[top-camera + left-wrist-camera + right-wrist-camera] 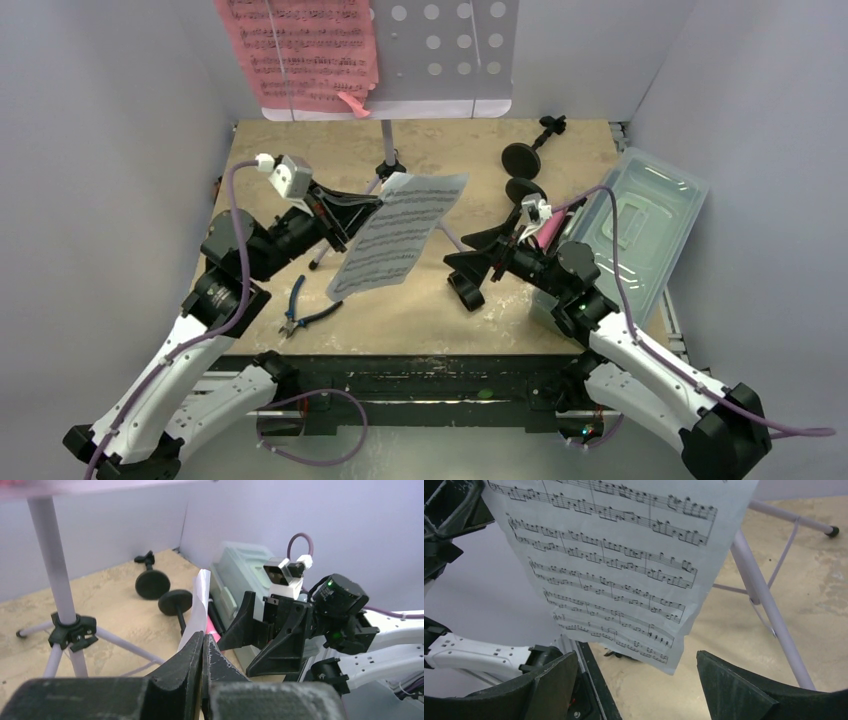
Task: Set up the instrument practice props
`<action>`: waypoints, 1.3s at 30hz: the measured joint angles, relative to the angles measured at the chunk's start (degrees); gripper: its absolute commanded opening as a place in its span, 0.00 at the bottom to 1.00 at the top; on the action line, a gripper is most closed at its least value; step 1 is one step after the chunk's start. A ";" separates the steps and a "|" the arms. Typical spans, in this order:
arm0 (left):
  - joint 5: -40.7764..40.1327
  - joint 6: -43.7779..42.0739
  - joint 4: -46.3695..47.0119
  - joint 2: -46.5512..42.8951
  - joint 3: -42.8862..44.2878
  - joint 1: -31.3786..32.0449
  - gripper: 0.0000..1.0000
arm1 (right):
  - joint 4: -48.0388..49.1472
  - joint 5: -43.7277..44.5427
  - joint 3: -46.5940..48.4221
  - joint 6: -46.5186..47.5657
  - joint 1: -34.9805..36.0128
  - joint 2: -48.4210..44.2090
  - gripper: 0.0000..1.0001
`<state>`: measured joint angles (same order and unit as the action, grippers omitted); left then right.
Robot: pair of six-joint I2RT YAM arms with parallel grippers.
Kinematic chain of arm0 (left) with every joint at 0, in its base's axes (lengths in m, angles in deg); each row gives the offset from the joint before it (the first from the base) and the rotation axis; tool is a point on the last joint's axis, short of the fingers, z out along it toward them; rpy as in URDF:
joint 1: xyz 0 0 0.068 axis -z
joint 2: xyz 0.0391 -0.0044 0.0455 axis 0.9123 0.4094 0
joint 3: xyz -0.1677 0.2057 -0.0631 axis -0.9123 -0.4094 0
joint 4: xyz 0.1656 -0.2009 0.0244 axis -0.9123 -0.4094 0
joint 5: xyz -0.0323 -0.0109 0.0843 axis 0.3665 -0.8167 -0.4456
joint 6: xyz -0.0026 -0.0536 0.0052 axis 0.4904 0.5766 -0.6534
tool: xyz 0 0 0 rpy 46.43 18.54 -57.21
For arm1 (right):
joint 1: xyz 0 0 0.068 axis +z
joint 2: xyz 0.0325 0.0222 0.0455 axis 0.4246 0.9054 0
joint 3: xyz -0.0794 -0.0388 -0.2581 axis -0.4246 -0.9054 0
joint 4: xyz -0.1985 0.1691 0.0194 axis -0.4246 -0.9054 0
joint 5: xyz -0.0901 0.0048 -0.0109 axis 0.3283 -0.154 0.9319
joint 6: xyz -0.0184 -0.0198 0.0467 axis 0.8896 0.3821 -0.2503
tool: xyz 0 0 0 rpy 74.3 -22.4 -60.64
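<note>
A: Why does the left tool (204, 641) pinch the white page (398, 232) by its edge?
B: Likely to hang it off the counter, facing the right tool (636, 662), which gapes empty just before it.
A: Its look?
B: Limp, lightly curled, printed staves. A pink page (310, 50) sits on the stand (450, 60) beyond.

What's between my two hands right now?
The white sheet-music page, pinched by the shut left hand, hangs between it and the open right hand. The top view shows this; the right wrist view looks straight at the page.
</note>
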<state>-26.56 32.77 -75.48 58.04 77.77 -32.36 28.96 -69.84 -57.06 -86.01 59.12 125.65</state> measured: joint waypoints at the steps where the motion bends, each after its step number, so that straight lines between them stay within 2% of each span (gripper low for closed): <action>1: 0.22 -0.17 -0.31 -0.24 0.98 0.00 0.00 | 0.83 -0.13 0.00 -0.02 -0.07 -0.37 0.92; 14: 7.69 2.64 0.20 1.90 11.72 0.00 0.00 | 12.74 -6.32 1.11 -3.08 -3.56 1.97 0.91; 20: 11.39 5.38 2.34 2.54 12.70 0.00 0.00 | 19.80 -11.28 2.86 -7.50 -7.32 2.99 0.82; 26: 13.27 8.52 5.09 2.62 12.98 0.00 0.00 | 37.35 -17.38 1.84 -18.71 -9.22 7.48 0.67; 30: 14.14 11.04 8.31 2.99 12.94 0.00 0.00 | 51.91 -20.09 -0.48 -28.94 -9.22 10.97 0.49; 36: 14.80 14.27 11.76 4.37 12.59 0.00 0.00 | 58.31 -20.92 -1.49 -38.36 -9.27 14.10 0.25; 39: 14.95 16.22 12.81 5.07 11.56 0.00 0.00 | 59.14 -20.81 -1.53 -39.39 -9.27 12.74 0.04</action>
<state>-11.61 48.99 -62.67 63.11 89.33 -32.36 88.11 -90.65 -58.59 -125.39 49.86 138.39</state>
